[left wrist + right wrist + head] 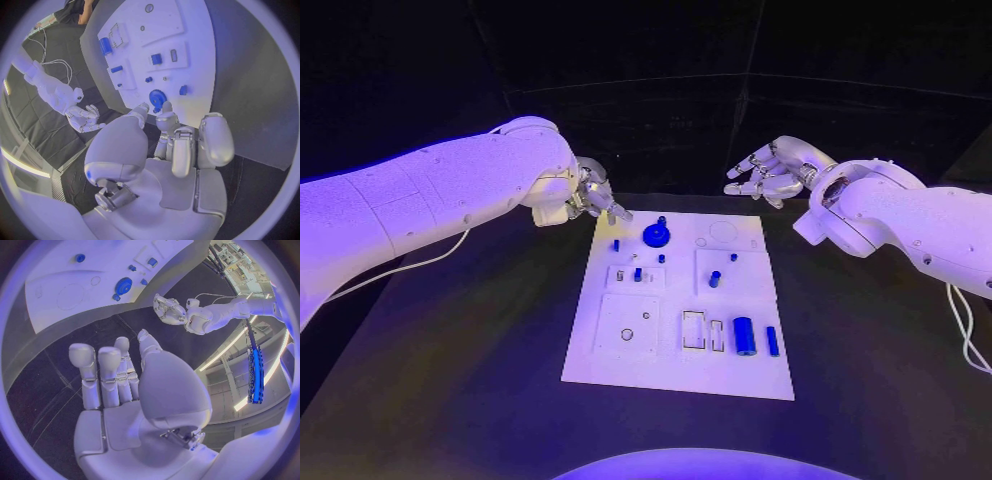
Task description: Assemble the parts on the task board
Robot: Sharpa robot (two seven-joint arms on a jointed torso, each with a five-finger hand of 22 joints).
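The white task board [678, 372] lies in the middle of the black table. A round blue disc [656, 236] sits near its far edge, with small blue parts [715, 279] around the middle. A blue cylinder [746, 336] and a thin blue bar [772, 340] lie at the near right. My left hand [593, 200] hovers over the board's far left corner, its fingers nearly closed and holding nothing. In the left wrist view its fingertips [164, 107] point close to the disc [156, 96]. My right hand [769, 172] hangs beyond the far right corner, open and apart from the board.
A raised square plate [629, 322] and narrow slots [694, 330] mark the board's near half. Thin cables [966, 330] trail off the left arm [416, 265] and the right arm. Black table [473, 380] surrounds the board on all sides.
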